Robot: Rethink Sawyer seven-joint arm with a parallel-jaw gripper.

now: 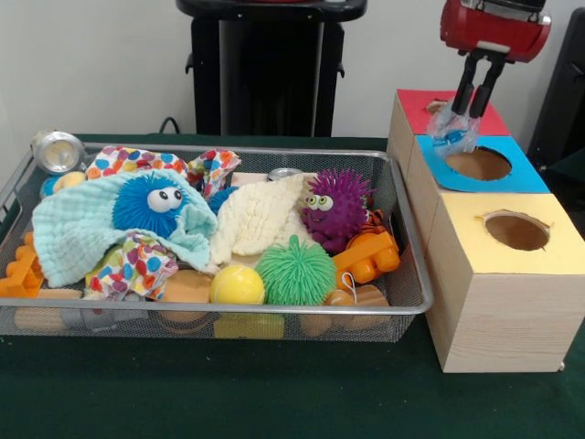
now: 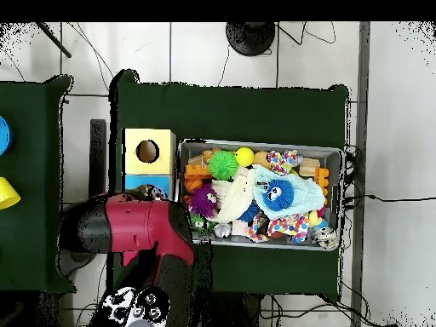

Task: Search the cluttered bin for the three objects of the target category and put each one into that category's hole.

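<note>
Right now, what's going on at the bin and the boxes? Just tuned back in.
The gripper is over the wooden box, holding a crumpled clear, bluish item at the edge of the blue hole, between the red and blue sections. The yellow hole looks empty. The wire bin is still cluttered: a blue fuzzy toy, a purple spiky toy, a green spiky ball, a yellow ball and cloths.
</note>
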